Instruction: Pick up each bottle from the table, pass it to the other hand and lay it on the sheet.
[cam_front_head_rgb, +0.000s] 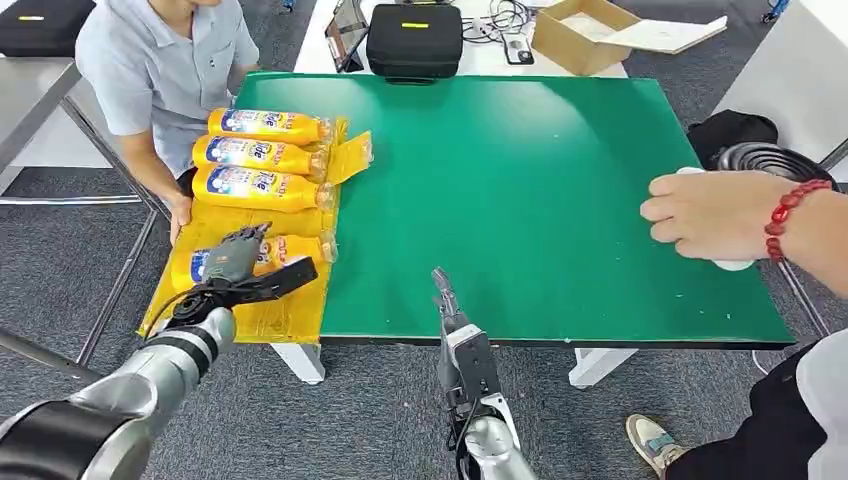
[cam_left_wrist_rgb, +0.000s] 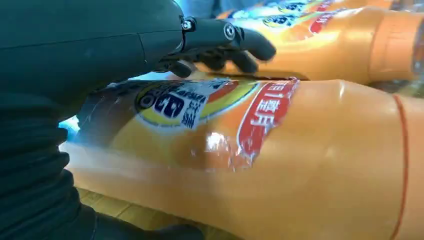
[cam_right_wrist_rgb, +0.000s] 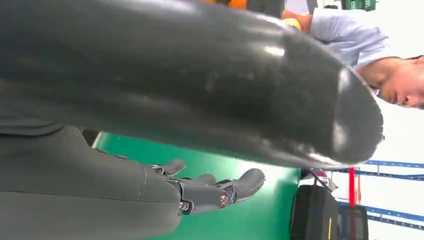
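Right hand (cam_front_head_rgb: 447, 300) at the green desk (cam_front_head_rgb: 520, 200) near edge, fingers (cam_right_wrist_rgb: 240, 182) released, holding nothing. Left hand (cam_front_head_rgb: 238, 258) fingers open over the nearest orange bottle (cam_front_head_rgb: 290, 247) lying on the yellow sheet (cam_front_head_rgb: 290, 315). Three more bottles (cam_front_head_rgb: 262, 157) lie beyond it. Person's hand (cam_front_head_rgb: 705, 213) rests at the desk's right edge.

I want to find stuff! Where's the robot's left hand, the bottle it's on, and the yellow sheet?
left hand (cam_front_head_rgb: 237, 255), head view, back of the hand.
bottle (cam_left_wrist_rgb: 300, 165), left wrist view, orange body.
yellow sheet (cam_front_head_rgb: 285, 315), head view, bare near edge.
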